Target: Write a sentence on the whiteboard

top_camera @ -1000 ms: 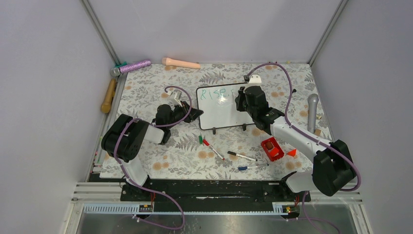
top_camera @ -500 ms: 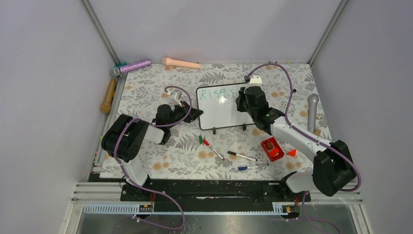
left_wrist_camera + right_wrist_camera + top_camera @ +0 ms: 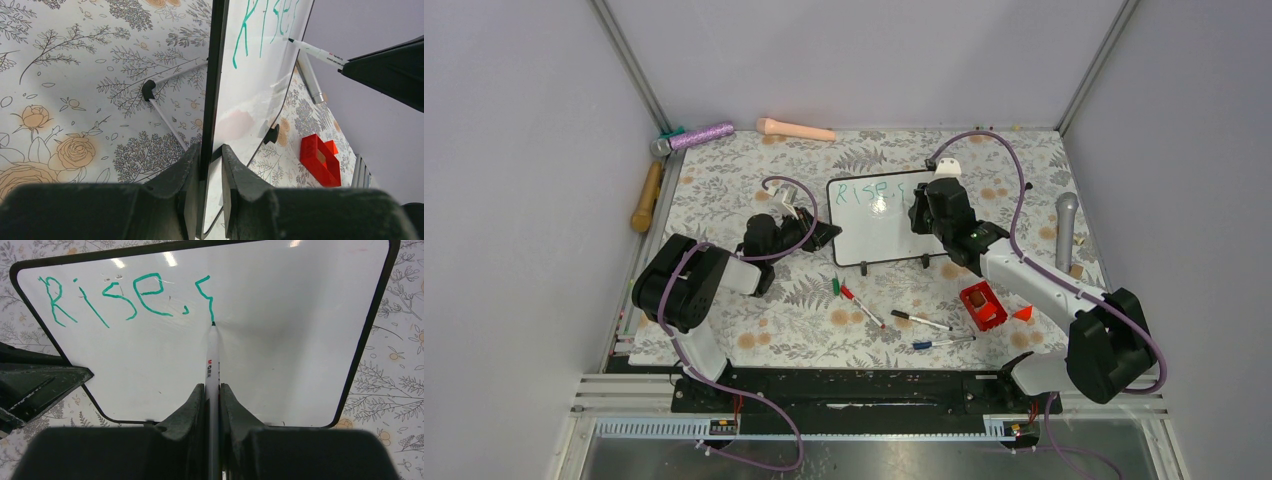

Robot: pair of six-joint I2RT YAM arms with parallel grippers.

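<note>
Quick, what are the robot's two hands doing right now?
Left gripper: closed on the whiteboard edge.
Right gripper: closed on a pen, tip touching the whiteboard.

Glossy white black-framed whiteboard [image 3: 864,235]: right edge hidden behind right arm [image 3: 1024,275] overhead, top cropped in left wrist view; green marker writing [image 3: 869,188] too small overhead; white marker pen [image 3: 212,357] rear buried between right fingers [image 3: 192,412].
</note>
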